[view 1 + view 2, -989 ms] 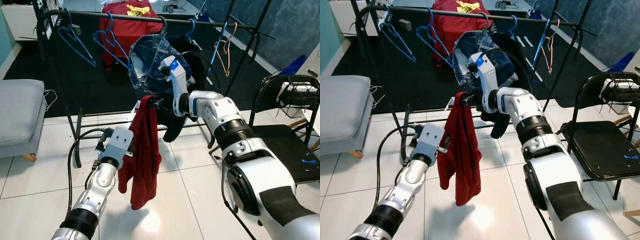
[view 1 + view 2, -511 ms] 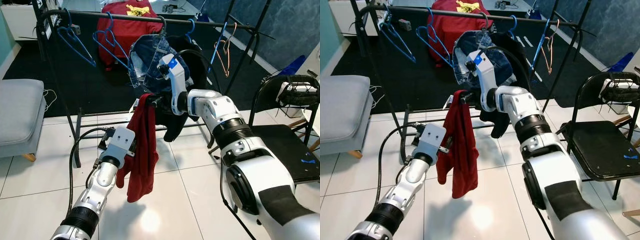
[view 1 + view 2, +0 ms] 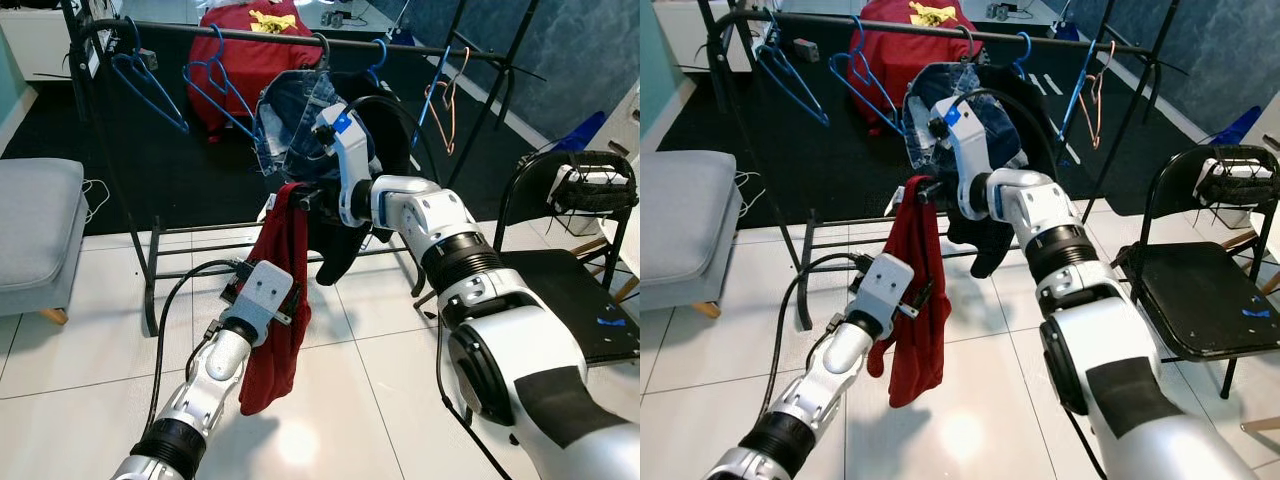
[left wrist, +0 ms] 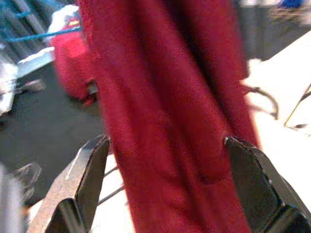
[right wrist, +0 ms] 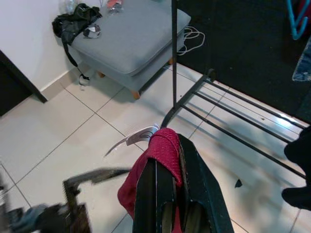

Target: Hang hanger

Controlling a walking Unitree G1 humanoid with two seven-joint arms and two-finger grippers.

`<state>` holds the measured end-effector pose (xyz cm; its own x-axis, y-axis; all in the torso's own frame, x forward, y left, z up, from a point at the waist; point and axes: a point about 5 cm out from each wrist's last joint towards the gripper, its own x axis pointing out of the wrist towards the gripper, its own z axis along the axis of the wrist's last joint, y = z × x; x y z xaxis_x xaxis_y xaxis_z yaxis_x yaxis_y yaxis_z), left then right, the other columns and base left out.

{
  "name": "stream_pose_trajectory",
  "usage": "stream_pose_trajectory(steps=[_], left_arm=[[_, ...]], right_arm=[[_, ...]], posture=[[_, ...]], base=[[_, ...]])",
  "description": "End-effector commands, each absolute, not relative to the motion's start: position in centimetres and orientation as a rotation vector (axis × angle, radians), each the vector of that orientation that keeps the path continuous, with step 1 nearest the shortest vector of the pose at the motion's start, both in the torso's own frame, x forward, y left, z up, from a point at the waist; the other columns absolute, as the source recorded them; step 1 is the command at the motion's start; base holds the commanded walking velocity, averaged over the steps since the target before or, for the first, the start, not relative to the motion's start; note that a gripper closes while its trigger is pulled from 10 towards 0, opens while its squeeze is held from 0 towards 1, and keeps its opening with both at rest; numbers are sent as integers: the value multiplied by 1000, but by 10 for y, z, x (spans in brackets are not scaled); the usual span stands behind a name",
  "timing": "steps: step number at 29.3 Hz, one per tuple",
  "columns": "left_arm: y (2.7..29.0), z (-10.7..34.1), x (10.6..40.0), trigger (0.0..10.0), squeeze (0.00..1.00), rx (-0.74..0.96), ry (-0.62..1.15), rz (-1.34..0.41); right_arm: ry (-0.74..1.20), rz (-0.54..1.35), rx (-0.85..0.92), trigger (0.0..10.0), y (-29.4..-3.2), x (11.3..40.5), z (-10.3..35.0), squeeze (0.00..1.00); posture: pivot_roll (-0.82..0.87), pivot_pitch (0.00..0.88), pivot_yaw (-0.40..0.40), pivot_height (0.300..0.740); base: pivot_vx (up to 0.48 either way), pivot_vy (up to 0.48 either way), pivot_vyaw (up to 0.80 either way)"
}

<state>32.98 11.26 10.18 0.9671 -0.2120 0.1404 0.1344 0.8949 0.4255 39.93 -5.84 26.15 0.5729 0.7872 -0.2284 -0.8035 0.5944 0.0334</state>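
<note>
A: What stands biggest here?
B: The black metal clothes rack (image 3: 300, 38), hung with blue wire hangers (image 3: 222, 90) and a denim garment (image 3: 290, 125).
A: And the task's thing?
B: The dark red cloth garment (image 3: 280, 290) dangles in front of the rack, below its top rail.
A: Who holds it?
B: The right gripper (image 5: 170, 194), fingers pinched tight on the garment's top. The left gripper (image 4: 165, 189) is spread wide, fingers either side of the cloth, not gripping.

Head stereo pair looked forward and down toward 12 o'clock, sharing clothes rack (image 3: 300, 38) and red garment (image 3: 283, 290). Left wrist camera sat close against that garment; right wrist camera looked down on tiled floor (image 5: 63, 141).
</note>
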Motion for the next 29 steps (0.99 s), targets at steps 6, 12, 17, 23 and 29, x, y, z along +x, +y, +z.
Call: stream_pose_trajectory(steps=[6,12,17,23,29], left_arm=[[125,109,337,10000,0,479,-222,-71],[129,112,339,10000,0,491,-231,-49],[136,116,342,10000,0,499,-225,-7],[123,110,343,10000,0,494,-209,-59],[117,100,346,10000,0,544,-154,-113]], right_arm=[[190,944,-56,0,-57,400,274,0],[188,940,-56,0,-57,400,274,0],[181,944,-52,0,-54,400,275,0],[174,947,-48,0,-50,400,277,0],[153,956,-43,0,-47,400,285,0]], posture=[[-103,96,-127,740],[-101,95,-129,740],[-101,99,-128,740],[-100,96,-128,740],[-109,94,-126,740]], base=[[0,0,0],[0,0,0],[0,0,0],[0,0,0],[0,0,0]])
